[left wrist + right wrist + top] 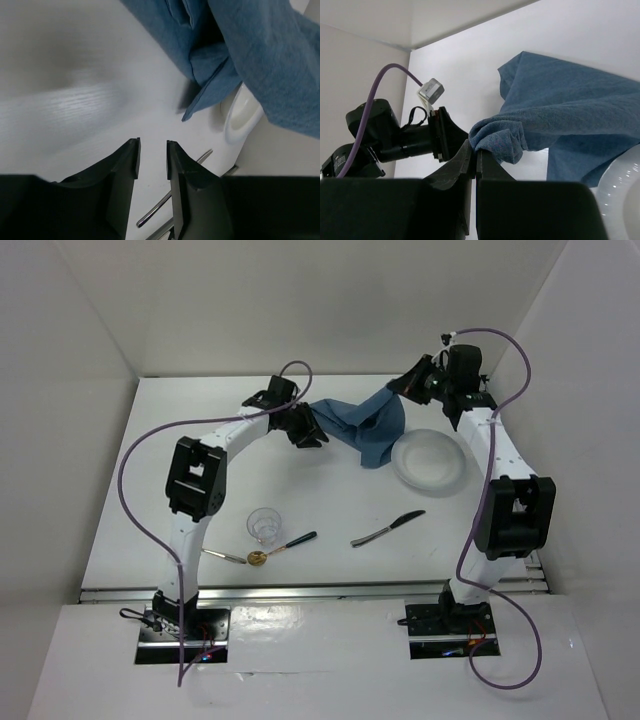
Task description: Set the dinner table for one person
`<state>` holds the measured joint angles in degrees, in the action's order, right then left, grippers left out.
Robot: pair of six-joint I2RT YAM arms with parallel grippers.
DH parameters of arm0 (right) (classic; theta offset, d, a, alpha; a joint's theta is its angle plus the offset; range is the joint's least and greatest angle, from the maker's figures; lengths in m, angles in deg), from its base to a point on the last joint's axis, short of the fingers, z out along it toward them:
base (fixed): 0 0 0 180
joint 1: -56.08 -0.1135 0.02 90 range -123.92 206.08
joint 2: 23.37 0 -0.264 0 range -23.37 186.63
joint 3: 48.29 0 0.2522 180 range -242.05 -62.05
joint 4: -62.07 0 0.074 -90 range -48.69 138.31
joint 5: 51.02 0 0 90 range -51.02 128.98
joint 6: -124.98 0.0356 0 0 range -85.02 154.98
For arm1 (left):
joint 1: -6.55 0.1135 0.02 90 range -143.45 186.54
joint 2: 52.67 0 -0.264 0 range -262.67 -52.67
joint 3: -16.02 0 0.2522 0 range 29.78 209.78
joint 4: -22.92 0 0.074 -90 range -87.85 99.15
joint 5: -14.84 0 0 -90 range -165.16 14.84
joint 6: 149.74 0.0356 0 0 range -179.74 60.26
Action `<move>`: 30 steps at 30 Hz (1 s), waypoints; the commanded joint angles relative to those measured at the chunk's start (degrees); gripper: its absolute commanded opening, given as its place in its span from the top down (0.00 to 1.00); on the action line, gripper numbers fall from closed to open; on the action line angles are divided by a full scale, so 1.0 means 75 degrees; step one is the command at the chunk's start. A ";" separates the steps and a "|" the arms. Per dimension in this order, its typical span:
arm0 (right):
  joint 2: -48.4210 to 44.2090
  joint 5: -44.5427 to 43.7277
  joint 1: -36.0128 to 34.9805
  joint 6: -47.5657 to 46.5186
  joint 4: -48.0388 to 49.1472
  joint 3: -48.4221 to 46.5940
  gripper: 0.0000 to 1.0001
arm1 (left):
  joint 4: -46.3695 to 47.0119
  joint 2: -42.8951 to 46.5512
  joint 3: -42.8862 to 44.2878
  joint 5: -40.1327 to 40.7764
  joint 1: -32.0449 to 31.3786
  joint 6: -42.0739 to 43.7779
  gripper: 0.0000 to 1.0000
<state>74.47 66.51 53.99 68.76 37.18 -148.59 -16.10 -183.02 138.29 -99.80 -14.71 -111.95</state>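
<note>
The blue cloth (362, 423) hangs bunched over the back middle of the white dinner table (180, 420). My right gripper (402, 388) is shut on one corner of it and holds it up; in the right wrist view the cloth (570, 105) bulges out from the closed jaws of that gripper (476, 149). My left gripper (308, 433) sits just left of the cloth's other end. In the left wrist view this gripper (152, 147) is open and empty, with the cloth (240, 50) hanging beyond it. The white plate (431, 461) lies right of the cloth.
A clear glass (264, 525) stands front centre-left. A gold spoon with a dark handle (285, 545) and a fork (225, 556) lie near it. A knife (388, 528) lies in front of the plate. A silver rail (320, 590) edges the near side. White walls enclose the table.
</note>
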 commanded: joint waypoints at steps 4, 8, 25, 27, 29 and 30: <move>-0.0343 0.0490 0.0231 -0.0027 0.0278 0.0113 1.00 | 0.0906 -0.0467 0.0776 0.0871 0.0068 -0.1464 0.51; -0.0343 0.0677 0.0231 -0.0027 0.0348 0.0044 1.00 | 0.0731 -0.1275 0.1936 0.0966 0.0139 -0.1465 0.36; -0.0343 0.1158 0.0536 -0.0098 0.0348 0.0043 1.00 | 0.1152 -0.2495 0.3227 0.1118 0.0502 -0.1805 0.43; -0.0343 0.1158 0.0536 -0.0098 0.0348 0.0043 1.00 | 0.1316 -0.2601 0.3333 0.1037 0.0502 -0.1899 0.45; -0.0273 0.1158 0.0536 -0.0098 0.0348 0.0043 1.00 | 0.1398 -0.2776 0.3333 0.0966 0.0502 -0.2050 0.45; -0.0272 0.1158 0.0536 -0.0098 0.0348 0.0043 1.00 | 0.1399 -0.2777 0.3333 0.0966 0.0502 -0.2051 0.46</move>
<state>74.47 73.81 57.84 68.56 37.57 -147.83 -7.82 -201.90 161.59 -91.91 -10.89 -125.72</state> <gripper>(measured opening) 0.043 0.546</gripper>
